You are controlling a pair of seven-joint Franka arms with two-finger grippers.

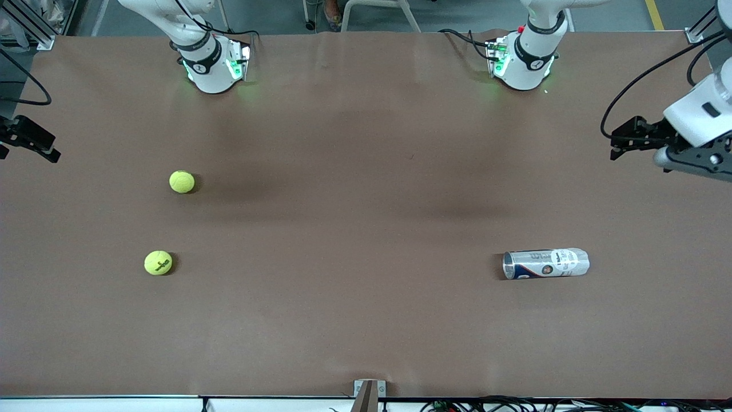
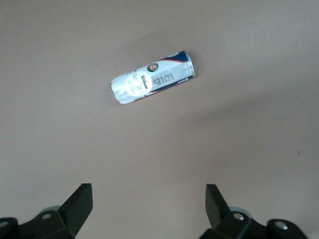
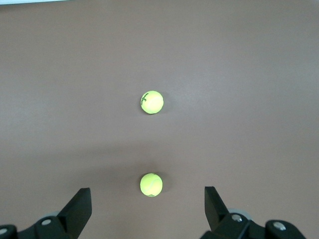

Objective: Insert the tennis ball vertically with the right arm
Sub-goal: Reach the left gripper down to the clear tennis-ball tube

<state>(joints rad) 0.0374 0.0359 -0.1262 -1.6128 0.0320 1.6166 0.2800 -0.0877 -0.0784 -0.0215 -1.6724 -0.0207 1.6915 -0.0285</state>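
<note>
Two yellow-green tennis balls lie on the brown table toward the right arm's end: one (image 1: 182, 181) farther from the front camera, one with a dark logo (image 1: 158, 262) nearer. Both show in the right wrist view, the plain one (image 3: 151, 184) and the logo one (image 3: 151, 102). A clear tennis ball can (image 1: 546, 263) lies on its side toward the left arm's end, its open mouth toward the balls; it also shows in the left wrist view (image 2: 152, 82). My right gripper (image 3: 148, 199) is open and empty, high up. My left gripper (image 2: 149, 199) is open and empty, high up.
The brown table (image 1: 366, 200) is bare between the balls and the can. The left gripper (image 1: 623, 142) hangs at the table's edge at the left arm's end, the right gripper (image 1: 34, 140) at the right arm's end. A small bracket (image 1: 369, 392) sits at the near edge.
</note>
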